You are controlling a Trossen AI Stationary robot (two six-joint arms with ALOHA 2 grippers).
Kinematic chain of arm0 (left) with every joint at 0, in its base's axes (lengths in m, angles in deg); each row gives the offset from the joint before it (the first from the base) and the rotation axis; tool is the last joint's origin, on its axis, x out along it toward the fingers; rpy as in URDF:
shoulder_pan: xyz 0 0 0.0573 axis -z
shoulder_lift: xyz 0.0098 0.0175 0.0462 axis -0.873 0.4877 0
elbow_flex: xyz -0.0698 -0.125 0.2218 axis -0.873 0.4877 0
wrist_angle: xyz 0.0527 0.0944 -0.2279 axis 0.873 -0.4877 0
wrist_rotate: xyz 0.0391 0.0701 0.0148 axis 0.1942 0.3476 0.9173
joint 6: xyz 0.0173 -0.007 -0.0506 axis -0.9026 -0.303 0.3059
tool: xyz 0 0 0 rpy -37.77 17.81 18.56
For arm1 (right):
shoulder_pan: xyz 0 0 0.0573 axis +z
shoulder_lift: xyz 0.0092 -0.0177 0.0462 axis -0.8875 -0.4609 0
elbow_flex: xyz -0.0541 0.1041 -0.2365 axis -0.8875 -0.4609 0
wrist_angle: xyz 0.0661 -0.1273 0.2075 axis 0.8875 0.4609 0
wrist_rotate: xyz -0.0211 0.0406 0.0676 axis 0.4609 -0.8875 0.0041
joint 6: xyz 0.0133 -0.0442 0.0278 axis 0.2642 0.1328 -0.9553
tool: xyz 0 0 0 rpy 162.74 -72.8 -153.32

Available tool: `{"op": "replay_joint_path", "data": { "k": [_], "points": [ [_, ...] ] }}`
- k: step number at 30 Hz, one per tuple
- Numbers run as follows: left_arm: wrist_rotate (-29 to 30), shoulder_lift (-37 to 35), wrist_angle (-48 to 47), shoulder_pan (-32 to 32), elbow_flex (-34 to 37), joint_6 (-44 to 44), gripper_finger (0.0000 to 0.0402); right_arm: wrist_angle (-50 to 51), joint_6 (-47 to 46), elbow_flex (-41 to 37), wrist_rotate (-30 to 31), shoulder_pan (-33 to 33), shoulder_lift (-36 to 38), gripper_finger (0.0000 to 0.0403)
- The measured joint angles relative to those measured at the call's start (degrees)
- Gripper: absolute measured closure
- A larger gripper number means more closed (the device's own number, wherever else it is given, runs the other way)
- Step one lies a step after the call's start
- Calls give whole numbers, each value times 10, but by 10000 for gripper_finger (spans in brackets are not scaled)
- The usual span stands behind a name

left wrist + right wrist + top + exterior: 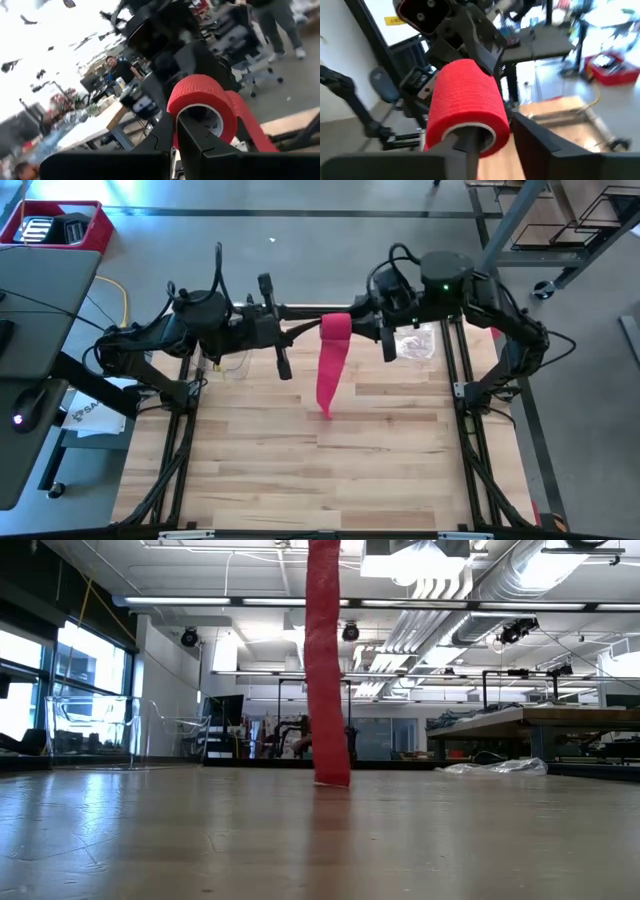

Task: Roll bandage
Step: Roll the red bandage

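Left gripper (300, 330) up high over table (250, 470), fingers pressed together, poking into bandage (334, 328) roll. Red tail hangs down, tip touching table. Right gripper (362, 322) beside roll, maybe pinching it, hard to see.

Ribbed matt cloth bandage (465, 95); smooth pale wood table (300, 470).

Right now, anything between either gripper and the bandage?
Nothing visible. The left gripper and the right gripper both meet the rolled end of the bandage above the table; its tail hangs down, tip touching the table.
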Motion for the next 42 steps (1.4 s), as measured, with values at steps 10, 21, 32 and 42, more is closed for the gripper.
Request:
{"op": "replay_joint_path", "data": {
  "k": [10, 21, 32, 42],
  "points": [
    [36, -5, 0, -9, 0, 197, 336, -43, 316, 0, 168, 60, 1, 387],
    [-73, -1, 10, -48, 0, 346, 316, -102, 623, -1, 270, 135, 1, 379],
    [-168, 14, 61, -64, 0, 333, 332, -124, 661, -1, 290, 158, 2, 377],
    [-159, 14, 78, -63, 0, 174, 386, -121, 449, -1, 292, 157, 8, 275]
  ]
}}
